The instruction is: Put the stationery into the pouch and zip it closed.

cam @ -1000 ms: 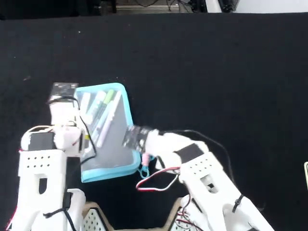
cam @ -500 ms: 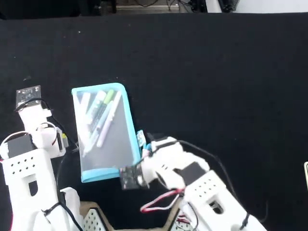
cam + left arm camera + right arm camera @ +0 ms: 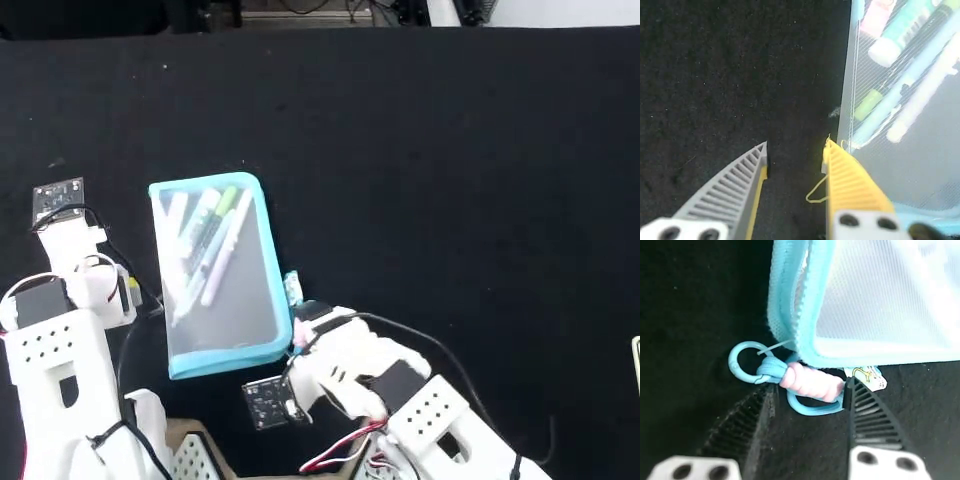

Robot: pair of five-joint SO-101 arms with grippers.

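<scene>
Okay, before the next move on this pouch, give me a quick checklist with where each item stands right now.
1. Pens inside the pouch: ok, seen through its clear face.
2. Right gripper open: ok.
3. Pull between the right gripper's fingers: ok, it lies in the gap at the pouch's corner.
4. Left gripper bracing the pouch: not ok, it is open beside the pouch's edge and grips nothing.
5. Zip closed along its length: cannot tell; only the teeth at the corner show.
</scene>
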